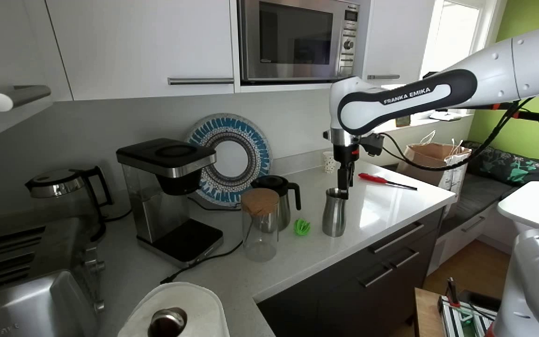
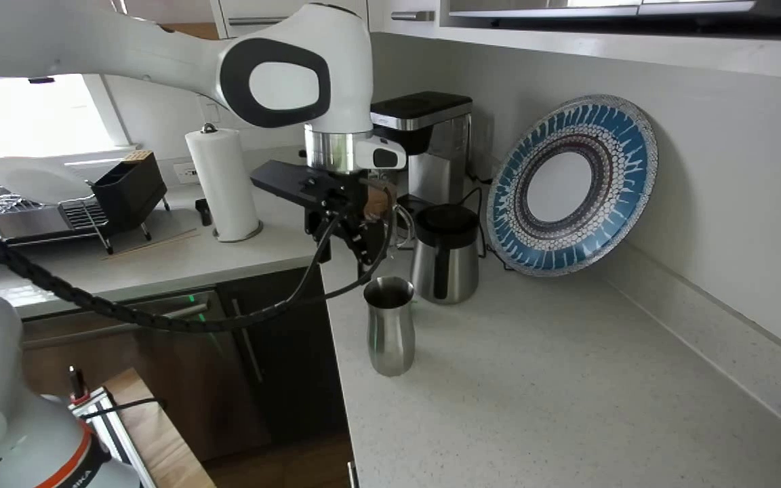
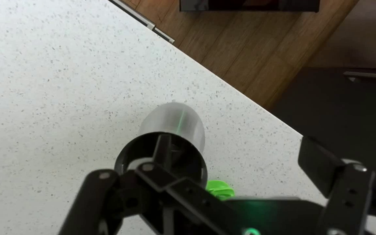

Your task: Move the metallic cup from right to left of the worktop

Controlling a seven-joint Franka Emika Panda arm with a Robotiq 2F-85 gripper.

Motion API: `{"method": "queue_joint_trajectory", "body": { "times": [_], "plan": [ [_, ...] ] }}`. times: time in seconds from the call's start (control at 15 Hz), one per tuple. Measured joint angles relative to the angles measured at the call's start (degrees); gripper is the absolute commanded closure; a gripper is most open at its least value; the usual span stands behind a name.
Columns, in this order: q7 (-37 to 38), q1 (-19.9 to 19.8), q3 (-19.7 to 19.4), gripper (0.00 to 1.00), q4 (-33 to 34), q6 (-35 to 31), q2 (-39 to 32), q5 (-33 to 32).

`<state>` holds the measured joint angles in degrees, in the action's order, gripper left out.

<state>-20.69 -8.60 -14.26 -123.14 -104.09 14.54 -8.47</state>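
The end effector (image 3: 237,150) — spread wide, holding nothing — hangs by the upright metallic cup (image 1: 334,217).

The arm (image 1: 508,70) is cased in chunky white, with FRANKA EMIKA lettering (image 1: 407,95) printed in white on a fat black loop (image 1: 465,89). The wrist collar (image 2: 331,150) is left shiny silver. The pincer (image 3: 237,143) is done mostly in black, studded with pale screw heads (image 3: 147,167). A thick black ribbed cable (image 2: 112,310) is slung alongside, and the white base (image 2: 17,407) is ringed with an orange stripe (image 2: 72,462). Base text (image 2: 83,478) is half cut off, "IKA" maybe.
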Motion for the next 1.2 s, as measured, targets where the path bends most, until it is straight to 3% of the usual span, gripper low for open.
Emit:
{"method": "queue_joint_trajectory", "body": {
  "times": [0.47,0.53,1.2],
  "plan": [
    [-4.2,-0.1,0.0,0.0,-0.3,-4.6,-6.0,-1.3],
    [-5.1,-0.1,0.0,0.19,-0.2,-4.9,-6.4,-1.3],
    [-7.8,-0.1,0.5,0.96,-0.1,-9.4,-8.3,-2.4]
  ]
}}
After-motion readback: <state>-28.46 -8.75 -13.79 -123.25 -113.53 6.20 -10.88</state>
